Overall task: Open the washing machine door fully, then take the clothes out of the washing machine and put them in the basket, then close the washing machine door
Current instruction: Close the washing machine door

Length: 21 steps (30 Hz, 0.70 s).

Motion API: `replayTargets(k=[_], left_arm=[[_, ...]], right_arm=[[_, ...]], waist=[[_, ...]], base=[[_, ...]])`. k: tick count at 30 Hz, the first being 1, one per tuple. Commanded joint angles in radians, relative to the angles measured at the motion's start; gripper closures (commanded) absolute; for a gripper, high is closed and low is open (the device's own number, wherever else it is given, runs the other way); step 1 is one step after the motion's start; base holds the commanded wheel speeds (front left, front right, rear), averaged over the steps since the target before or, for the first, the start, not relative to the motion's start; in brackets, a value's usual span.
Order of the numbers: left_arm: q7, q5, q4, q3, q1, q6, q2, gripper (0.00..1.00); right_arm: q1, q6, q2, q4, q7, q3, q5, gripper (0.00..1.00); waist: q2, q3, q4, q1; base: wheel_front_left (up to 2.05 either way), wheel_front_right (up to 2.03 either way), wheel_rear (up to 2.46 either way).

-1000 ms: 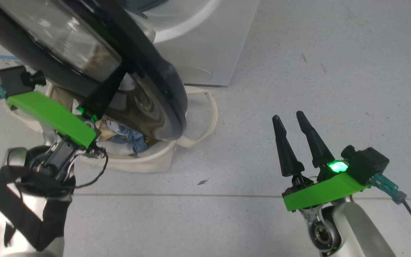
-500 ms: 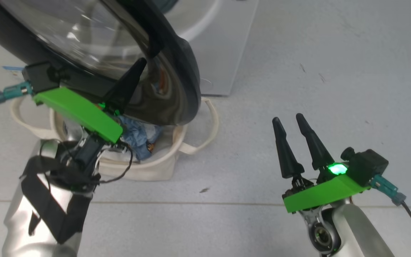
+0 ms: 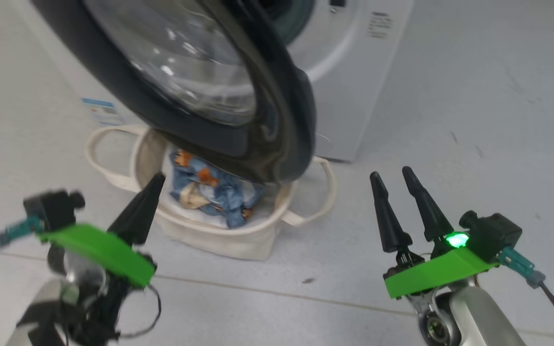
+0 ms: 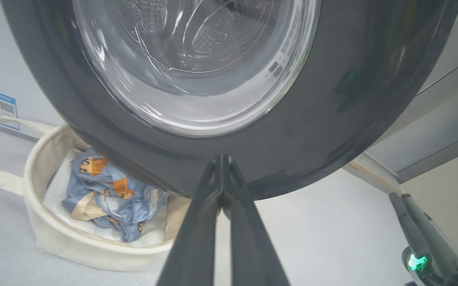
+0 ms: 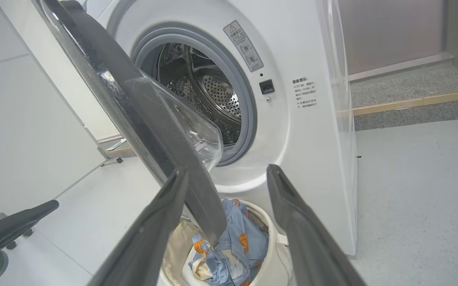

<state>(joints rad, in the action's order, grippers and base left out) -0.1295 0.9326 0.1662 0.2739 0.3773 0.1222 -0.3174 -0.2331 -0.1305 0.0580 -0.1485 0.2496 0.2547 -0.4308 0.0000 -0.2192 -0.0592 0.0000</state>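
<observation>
The washing machine door, black-rimmed with a bulging glass centre, stands about half open over the basket. In the right wrist view the door is seen edge-on before the washing machine, whose drum shows bare metal. The clothes, light blue with orange figures, lie in the cream basket. My left gripper is shut on nothing, low at the left and apart from the door, its tip by the basket's rim. My right gripper stands open and empty over the floor, right of the basket.
A blue label sticker marks the washer's side near the floor. A step with a wooden edge runs behind the washer on the right. Grey floor spreads to the right of the machine.
The head camera has tilted up. My left gripper, which was against the door's outer side, has come off it and dropped low left; the door has swung toward the washer. The right arm has moved slightly.
</observation>
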Motion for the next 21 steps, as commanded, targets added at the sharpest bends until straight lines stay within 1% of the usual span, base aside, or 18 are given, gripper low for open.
replayTargets(k=[1, 5, 8, 11, 13, 16, 17, 18, 19, 20, 21], left_arm=[[0.038, -0.046, -0.041, -0.031, -0.001, -0.011, -0.044, 1.0], [0.13, -0.148, -0.044, -0.017, -0.061, -0.045, -0.058, 1.0], [0.204, -0.181, -0.041, -0.019, -0.094, -0.061, -0.041, 1.0], [0.253, -0.22, -0.032, -0.013, -0.112, -0.07, -0.043, 1.0], [0.309, -0.265, -0.02, -0.013, -0.127, -0.092, -0.043, 1.0], [0.36, -0.316, 0.001, -0.021, -0.144, -0.126, -0.033, 1.0], [0.37, -0.33, 0.009, -0.026, -0.15, -0.137, -0.027, 0.96], [0.376, -0.338, 0.019, -0.031, -0.156, -0.146, -0.018, 0.79], [0.38, -0.344, 0.03, -0.034, -0.162, -0.15, -0.01, 0.18], [0.383, -0.351, 0.041, -0.035, -0.168, -0.153, -0.004, 0.0], [0.385, -0.361, 0.05, -0.037, -0.172, -0.157, 0.001, 0.0]], right_arm=[[0.014, 0.0, -0.008, 0.027, 0.012, 0.018, 0.013, 0.0], [0.027, 0.0, -0.008, 0.023, 0.012, 0.018, 0.022, 0.0], [0.038, 0.0, -0.008, 0.02, 0.012, 0.017, 0.024, 0.0], [0.043, 0.0, -0.008, 0.018, 0.012, 0.018, 0.024, 0.0], [0.046, 0.0, -0.008, 0.018, 0.012, 0.018, 0.022, 0.0], [0.052, 0.0, -0.008, 0.018, 0.012, 0.018, 0.019, 0.0], [0.054, 0.0, -0.008, 0.017, 0.012, 0.019, 0.02, 0.0], [0.055, 0.0, -0.008, 0.015, 0.012, 0.02, 0.02, 0.0], [0.056, 0.0, -0.008, 0.013, 0.012, 0.021, 0.021, 0.0], [0.056, 0.0, -0.008, 0.012, 0.012, 0.022, 0.021, 0.0], [0.057, 0.0, -0.008, 0.012, 0.012, 0.022, 0.021, 0.0]], waist=[[0.0, 0.035, 0.041, 0.0], [0.0, 0.058, 0.073, 0.0], [0.0, 0.071, 0.09, 0.0], [0.0, 0.077, 0.095, 0.0], [0.0, 0.082, 0.098, 0.0], [0.0, 0.086, 0.102, 0.0], [0.0, 0.087, 0.103, 0.0], [0.0, 0.089, 0.104, 0.0], [0.0, 0.09, 0.105, 0.0], [0.0, 0.09, 0.105, 0.0], [0.0, 0.091, 0.104, 0.0]], base=[[0.0, 0.0, 0.0], [0.0, 0.0, 0.0], [0.0, 0.0, 0.0], [0.0, 0.0, 0.0], [0.0, 0.0, 0.0], [0.0, 0.0, 0.0], [0.0, 0.0, 0.0], [0.0, 0.0, 0.0], [0.0, 0.0, 0.0], [0.0, 0.0, 0.0], [0.0, 0.0, 0.0]])
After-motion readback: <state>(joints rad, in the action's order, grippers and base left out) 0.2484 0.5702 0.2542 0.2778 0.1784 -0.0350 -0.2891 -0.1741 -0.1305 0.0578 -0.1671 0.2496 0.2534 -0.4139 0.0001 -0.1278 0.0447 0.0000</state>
